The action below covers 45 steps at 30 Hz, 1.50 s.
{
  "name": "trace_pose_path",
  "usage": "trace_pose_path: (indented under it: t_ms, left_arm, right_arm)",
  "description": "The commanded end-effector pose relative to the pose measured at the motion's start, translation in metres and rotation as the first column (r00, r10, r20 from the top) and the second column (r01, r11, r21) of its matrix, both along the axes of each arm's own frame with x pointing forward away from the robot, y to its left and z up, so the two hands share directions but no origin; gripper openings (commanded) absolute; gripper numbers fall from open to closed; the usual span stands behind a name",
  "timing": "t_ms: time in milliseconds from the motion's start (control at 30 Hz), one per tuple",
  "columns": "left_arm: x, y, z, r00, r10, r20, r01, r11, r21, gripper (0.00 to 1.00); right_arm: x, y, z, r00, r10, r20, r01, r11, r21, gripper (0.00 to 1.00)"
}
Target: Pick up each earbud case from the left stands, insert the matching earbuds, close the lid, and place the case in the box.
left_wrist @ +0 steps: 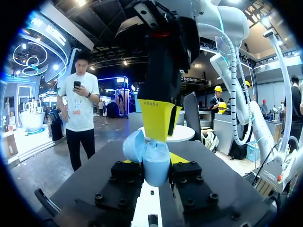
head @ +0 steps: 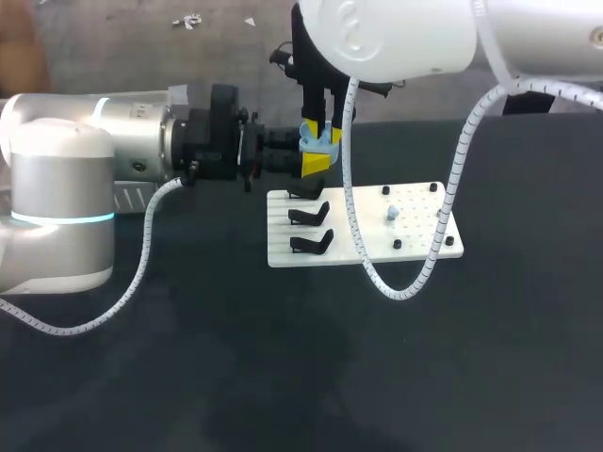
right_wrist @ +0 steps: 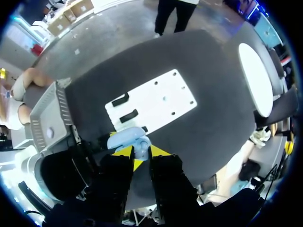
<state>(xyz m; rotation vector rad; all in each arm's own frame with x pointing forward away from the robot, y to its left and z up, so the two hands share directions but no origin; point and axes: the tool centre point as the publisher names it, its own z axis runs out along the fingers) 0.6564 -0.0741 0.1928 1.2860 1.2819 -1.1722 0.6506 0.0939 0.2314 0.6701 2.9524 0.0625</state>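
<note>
While it is held level above the far side of the table, the left gripper is seen closed on the small pale blue plastic earbud case, with one black, yellow-tipped finger pressed to each flank. The case's rounded lid is swung open to one side and its mouth is turned upward. Directly over that mouth the right gripper is hung nose-down, almost touching the case. Whether it is open or shut cannot be told: something pale blue is seen at its end but cannot be separated from the case beneath.

Below the pair, the flat white perforated board is laid on the dark table. Three black hooked stands on its left part are bare, and one small pale blue earbud is set among black pegs on its right part.

The insertion step is judged to be in hand. A straight, gentle seating of an earbud is called for next, with the case kept steady, before the lid is shut. No box is made out in the head view.
</note>
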Motion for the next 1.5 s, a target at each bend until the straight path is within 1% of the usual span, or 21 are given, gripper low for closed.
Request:
trace_pose_path:
  t_ms: [33,367,400,433,467,500,567,633,667,700,733,767,800,833,867,933,1067,1233,1300,1333,1500]
  left_arm:
    - [-0.001,0.000,-0.001,1.000,0.002,0.004,-0.002,1.000,-0.005,0.00]
    - [-0.001,0.000,-0.001,1.000,0.002,0.004,-0.002,1.000,-0.005,0.00]
    - [-0.001,0.000,-0.001,1.000,0.002,0.004,-0.002,1.000,-0.005,0.00]
    - [-0.001,0.000,-0.001,1.000,0.002,0.004,-0.002,1.000,-0.005,0.00]
    - [-0.001,0.000,-0.001,1.000,0.002,0.004,-0.002,1.000,-0.005,0.00]
    - [-0.001,0.000,-0.001,1.000,0.002,0.004,-0.002,1.000,-0.005,0.00]
    - [-0.001,0.000,-0.001,1.000,0.002,0.004,-0.002,1.000,-0.005,0.00]
    - [-0.001,0.000,-0.001,1.000,0.002,0.004,-0.002,1.000,-0.005,0.00]
    - [-0.001,0.000,-0.001,1.000,0.002,0.004,-0.002,1.000,-0.005,0.00]
    - [-0.001,0.000,-0.001,1.000,0.002,0.004,-0.002,1.000,-0.005,0.00]
    - [-0.001,0.000,-0.001,1.000,0.002,0.004,-0.002,1.000,-0.005,0.00]
    - [-0.001,0.000,-0.001,1.000,0.002,0.004,-0.002,1.000,-0.005,0.00]
    - [-0.001,0.000,-0.001,1.000,0.002,0.004,-0.002,1.000,-0.005,0.00]
    - [-0.001,0.000,-0.001,1.000,0.002,0.004,-0.002,1.000,-0.005,0.00]
    - [-0.001,0.000,-0.001,1.000,0.002,0.004,-0.002,1.000,-0.005,0.00]
    - [-0.001,0.000,-0.001,1.000,0.002,0.004,-0.002,1.000,-0.005,0.00]
    - [-0.001,0.000,-0.001,1.000,0.002,0.004,-0.002,1.000,-0.005,0.00]
    - [-0.001,0.000,-0.001,1.000,0.002,0.004,-0.002,1.000,-0.005,0.00]
    - [-0.001,0.000,-0.001,1.000,0.002,0.004,-0.002,1.000,-0.005,0.00]
    - [-0.001,0.000,-0.001,1.000,0.002,0.004,-0.002,1.000,-0.005,0.00]
    - [-0.001,0.000,-0.001,1.000,0.002,0.004,-0.002,1.000,-0.005,0.00]
  right_arm:
    - [0.003,0.002,-0.002,1.000,-0.001,-0.008,0.001,1.000,-0.002,0.00]
    - [0.003,0.002,-0.006,1.000,0.000,-0.026,0.001,1.000,0.004,0.00]
    - [0.003,0.002,-0.006,1.000,0.007,-0.029,-0.007,1.000,0.010,0.11]
    - [0.003,0.002,-0.006,1.000,0.007,-0.028,-0.007,1.000,0.011,0.48]
    - [0.002,0.001,-0.005,1.000,0.008,-0.026,-0.007,1.000,0.012,0.68]
    - [0.001,0.001,-0.004,1.000,0.011,-0.023,-0.010,1.000,0.015,0.76]
    - [-0.004,0.000,0.000,1.000,0.023,-0.007,-0.022,0.999,0.031,1.00]
    - [-0.011,-0.002,0.005,0.998,0.049,0.027,-0.051,0.997,0.065,1.00]
    - [-0.014,-0.004,0.008,0.998,0.056,0.043,-0.058,0.996,0.060,1.00]
    - [-0.018,-0.007,0.010,0.994,0.088,0.059,-0.091,0.994,0.060,1.00]
    - [-0.025,-0.014,0.013,0.992,0.082,0.091,-0.091,0.991,0.097,1.00]
    - [-0.029,-0.021,0.014,0.990,0.081,0.114,-0.093,0.991,0.100,1.00]
    - [-0.033,-0.029,0.014,0.986,0.089,0.141,-0.101,0.991,0.085,1.00]
    - [-0.036,-0.037,0.013,0.984,0.075,0.164,-0.092,0.991,0.096,1.00]
    - [-0.038,-0.045,0.012,0.983,0.067,0.170,-0.086,0.991,0.106,1.00]
    - [-0.043,-0.058,0.010,0.975,0.070,0.212,-0.091,0.992,0.093,1.00]
    - [-0.049,-0.075,0.007,0.964,0.089,0.251,-0.107,0.992,0.060,1.00]
    - [-0.056,-0.092,0.007,0.955,0.111,0.275,-0.127,0.991,0.038,1.00]
    - [-0.057,-0.096,0.003,0.962,0.119,0.247,-0.126,0.992,0.012,1.00]
    - [-0.056,-0.099,0.001,0.968,0.106,0.225,-0.103,0.994,-0.024,1.00]
    - [-0.056,-0.099,0.001,0.968,0.106,0.225,-0.103,0.994,-0.024,1.00]
